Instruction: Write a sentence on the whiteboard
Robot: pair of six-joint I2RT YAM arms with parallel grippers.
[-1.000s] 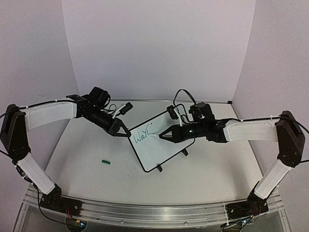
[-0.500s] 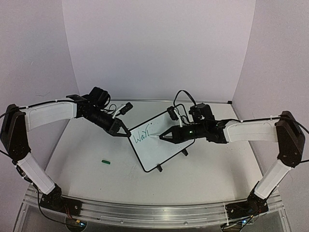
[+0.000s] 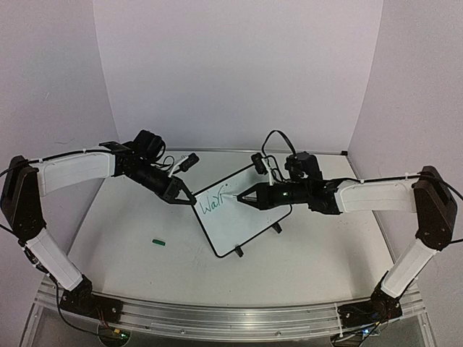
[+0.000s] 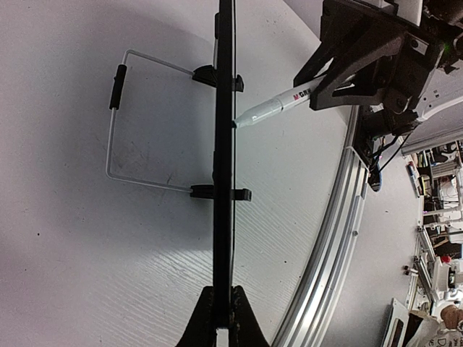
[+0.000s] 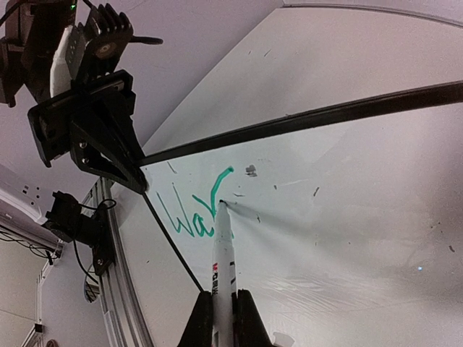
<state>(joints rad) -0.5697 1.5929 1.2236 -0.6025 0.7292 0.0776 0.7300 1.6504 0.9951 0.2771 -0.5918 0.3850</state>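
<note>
We see the whiteboard (image 3: 242, 220) near the middle of the bench (image 3: 130, 249), set at a slant between the two arms, with its two small black feet toward the near side. We judge it light, thin and stiff, with a slick face and a narrow black frame. It would probably slide or tip under a pen's push, so the frame edge is the sensible place to hold it. The left hand (image 4: 224, 311) is closed on that frame at the board's left corner. Its wrist camera sees the board edge-on, with a thin wire stand (image 4: 116, 123) looping out from the back. The right hand (image 5: 221, 307) is closed around a white marker (image 5: 223, 253), whose tip appears to touch the board just right of the green writing (image 5: 189, 211). That writing reads "War", with a rising stroke off the last letter. Print on the marker's barrel begins with what looks like "M" and "CAR"; the hand hides the rest. A small green piece (image 3: 160, 242), possibly the marker's cap, lies on the bench well apart from the board.
</note>
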